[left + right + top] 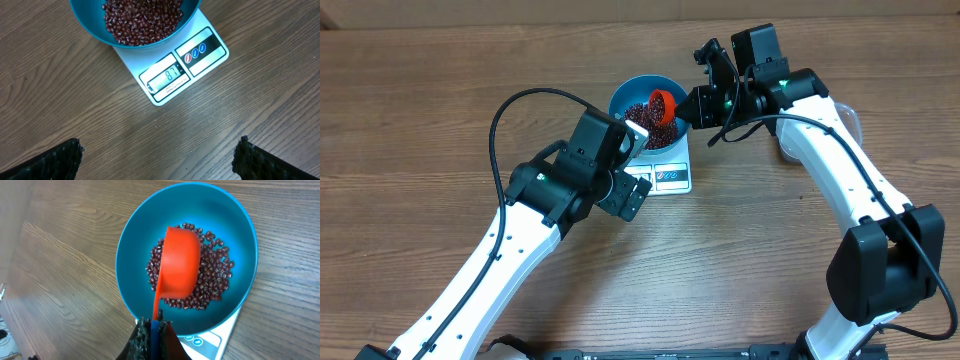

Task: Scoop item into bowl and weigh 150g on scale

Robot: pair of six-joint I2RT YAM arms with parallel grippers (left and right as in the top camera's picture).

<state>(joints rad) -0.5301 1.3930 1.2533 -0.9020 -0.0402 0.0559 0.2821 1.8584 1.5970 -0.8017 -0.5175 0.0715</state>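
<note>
Orange scoop (181,262) is tipped on its side over the blue bowl (240,240), handle clamped in my right gripper (154,330). Step in hand looks like pouring. Beans (215,275) lie in a loose heap on the bowl bottom; the bowl sits on the white scale (210,30) on the desk (75,100). My left gripper (160,165) hangs wide apart near the scale, holding nothing. The display (169,75) reads what looks like 87, short of target, so the next move probably calls for another, smaller scoop. Hidden: the scoop's inside, so I can't tell if it's emptied. A clear tub (850,120) is mostly behind my right arm, contents not visible. The far bowl rim is cut off in the left wrist view.
</note>
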